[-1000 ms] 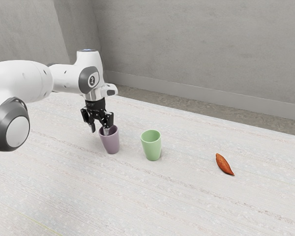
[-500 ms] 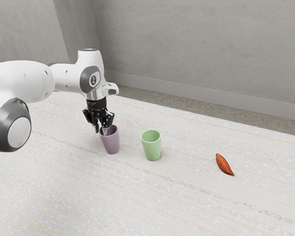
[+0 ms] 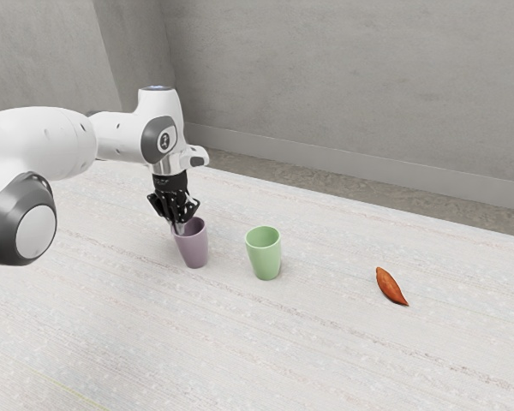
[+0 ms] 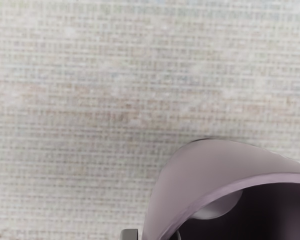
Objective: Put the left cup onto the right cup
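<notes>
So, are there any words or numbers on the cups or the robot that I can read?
There are no words or numbers that can be read.
arm: a tiny white mark on its dark round cap, too small to read.
purple cup: plain, nothing written.
green cup: plain, nothing written.
orange thing and table: nothing written.

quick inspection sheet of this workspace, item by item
surface: pale woven-textured tabletop, flat
job's things: mauve plastic cup upright, toward the exterior view's left; light green plastic cup upright beside it, not touching
clutter: orange-brown tapered vegetable lying further toward the exterior view's right
grippers: black two-finger gripper shut on the mauve cup's rim, one finger inside
cables: nothing seen
surroundings: grey walls, grey floor strip behind the table
</notes>
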